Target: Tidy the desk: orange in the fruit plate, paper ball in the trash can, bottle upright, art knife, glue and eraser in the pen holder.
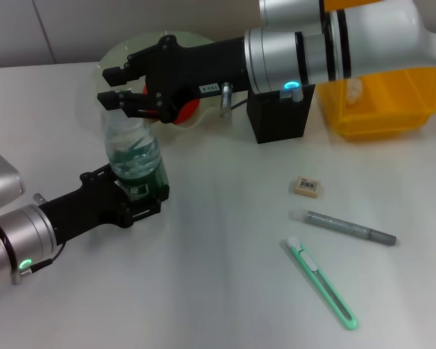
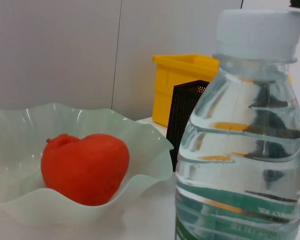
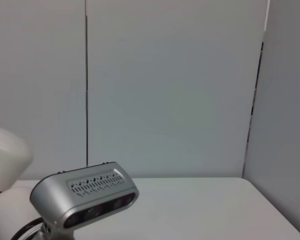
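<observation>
- The left gripper (image 1: 134,196), black and reaching in from the left edge of the white worktop (image 1: 203,291), is clamped round the lower part of the clear plastic water bottle (image 1: 133,156), which stands upright with a white cap; its green label shows no writing I can read.
- The right gripper (image 1: 116,87), black on a silver-and-white arm, hangs above the bottle's cap with its fingers spread apart and holding nothing; a small white sticker on its body is too small to read.
- The pale green wavy-rimmed fruit plate (image 2: 20,125) sits near the far edge, holding the red-orange fruit (image 2: 85,167).
- The black mesh pen holder (image 1: 280,116) stands beside the plate, with the yellow plastic bin (image 1: 381,102) at the far right.
- Toward the right edge lie the small beige eraser (image 1: 307,187), its print unreadable, the grey glue stick (image 1: 345,227), and the green art knife (image 1: 321,283), each apart from the others.
- Plain grey wall panels (image 3: 165,85) back the worktop.
</observation>
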`<state>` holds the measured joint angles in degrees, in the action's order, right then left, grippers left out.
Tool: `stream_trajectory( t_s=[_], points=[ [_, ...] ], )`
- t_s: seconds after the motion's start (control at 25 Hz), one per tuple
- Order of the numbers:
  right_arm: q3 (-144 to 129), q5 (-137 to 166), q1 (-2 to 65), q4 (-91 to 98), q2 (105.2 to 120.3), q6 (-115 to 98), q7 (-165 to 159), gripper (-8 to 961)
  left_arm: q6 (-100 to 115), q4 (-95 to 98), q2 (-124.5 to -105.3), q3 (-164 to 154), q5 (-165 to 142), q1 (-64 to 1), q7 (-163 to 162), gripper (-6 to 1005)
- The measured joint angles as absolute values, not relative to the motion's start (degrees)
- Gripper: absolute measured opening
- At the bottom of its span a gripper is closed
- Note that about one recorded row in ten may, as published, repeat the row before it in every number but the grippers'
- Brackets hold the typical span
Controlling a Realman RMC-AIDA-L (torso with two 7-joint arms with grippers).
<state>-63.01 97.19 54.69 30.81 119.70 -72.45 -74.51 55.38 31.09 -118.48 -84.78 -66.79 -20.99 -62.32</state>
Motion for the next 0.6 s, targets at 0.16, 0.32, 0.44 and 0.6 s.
stream_trajectory(
  t_s=[0.16,0.32,0.44,0.6],
  points=[
    [-63.37,97.18,54.75,30.91,119.7,-72.37,-75.16,293,55.56,31.08,-118.48,-84.58,-66.78,-21.0,-62.32,778],
    [-64.17,97.46,54.53,30.89,119.63,-72.26,-77.67,191,55.56,31.08,-118.47,-84.67,-66.8,-20.95,-62.31,778],
    [-66.19,97.69,54.23,30.93,119.35,-71.52,-79.51,115,55.58,31.14,-118.47,-84.75,-66.74,-20.88,-62.3,778],
    [-66.9,97.57,53.02,31.6,119.48,-70.85,-79.8,126,55.66,31.5,-118.48,-84.87,-66.61,-20.83,-62.29,778]
  ],
)
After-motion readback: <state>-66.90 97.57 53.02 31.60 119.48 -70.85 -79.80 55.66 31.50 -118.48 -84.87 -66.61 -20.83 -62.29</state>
